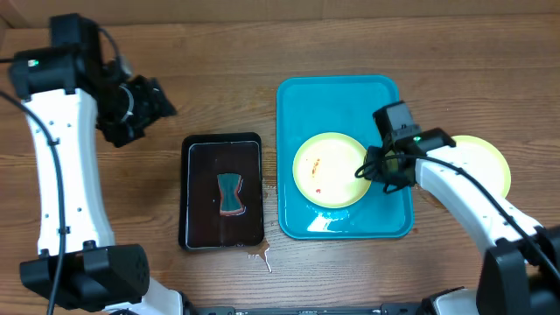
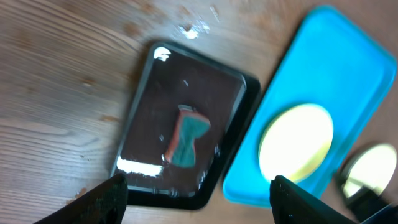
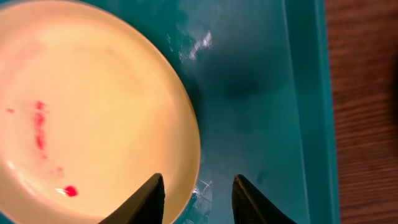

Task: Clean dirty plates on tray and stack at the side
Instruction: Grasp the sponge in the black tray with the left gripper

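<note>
The round, pale yellow-green, red-smeared plate (image 1: 325,171) lies inside the large turquoise plastic tray (image 1: 337,98), its right rim between the half-parted, empty jaws of the right gripper (image 3: 199,180), which next moves away from the plate, to the right, while the left gripper (image 2: 199,182) hangs wide open, empty, well left of the tray.

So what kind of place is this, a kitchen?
Likely a robotics lab bench: left arm and right arm at a wooden table, a smeared plate on a turquoise tray, a sponge in a black tray.
</note>
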`<action>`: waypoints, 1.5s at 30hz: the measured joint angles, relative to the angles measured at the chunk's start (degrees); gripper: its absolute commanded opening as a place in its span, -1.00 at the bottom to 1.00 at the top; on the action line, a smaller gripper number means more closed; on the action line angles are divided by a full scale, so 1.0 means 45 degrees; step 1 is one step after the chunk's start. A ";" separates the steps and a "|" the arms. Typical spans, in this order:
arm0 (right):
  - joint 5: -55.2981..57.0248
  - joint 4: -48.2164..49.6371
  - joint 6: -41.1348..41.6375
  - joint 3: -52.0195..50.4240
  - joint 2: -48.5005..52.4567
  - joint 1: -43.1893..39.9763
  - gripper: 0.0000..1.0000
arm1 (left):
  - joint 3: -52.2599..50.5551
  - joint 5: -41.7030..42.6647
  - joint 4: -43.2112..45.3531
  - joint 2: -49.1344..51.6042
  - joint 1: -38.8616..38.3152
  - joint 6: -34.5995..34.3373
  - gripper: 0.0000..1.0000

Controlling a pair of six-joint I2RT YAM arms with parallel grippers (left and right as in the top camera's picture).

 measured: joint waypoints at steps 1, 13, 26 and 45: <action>0.0044 -0.0136 -0.0160 0.0267 -0.0170 0.0000 -0.25 | -0.0073 -0.0034 -0.0078 0.0000 -0.0340 0.0170 0.46; -0.0325 -0.0933 -0.0738 0.0826 -0.0981 -0.0005 -0.23 | -0.6115 -0.2739 0.3832 0.0029 -0.4750 -0.0865 0.33; -0.0826 -0.1112 -0.0787 0.0826 -0.0981 -0.0005 -0.21 | -1.1341 -0.2827 0.8854 0.0024 -0.4799 -0.2079 -0.49; -0.2482 -0.0865 -0.1972 0.0811 -0.0981 -0.3133 -0.16 | -0.8655 -0.3400 0.5435 0.0024 -0.4799 -0.1661 -0.91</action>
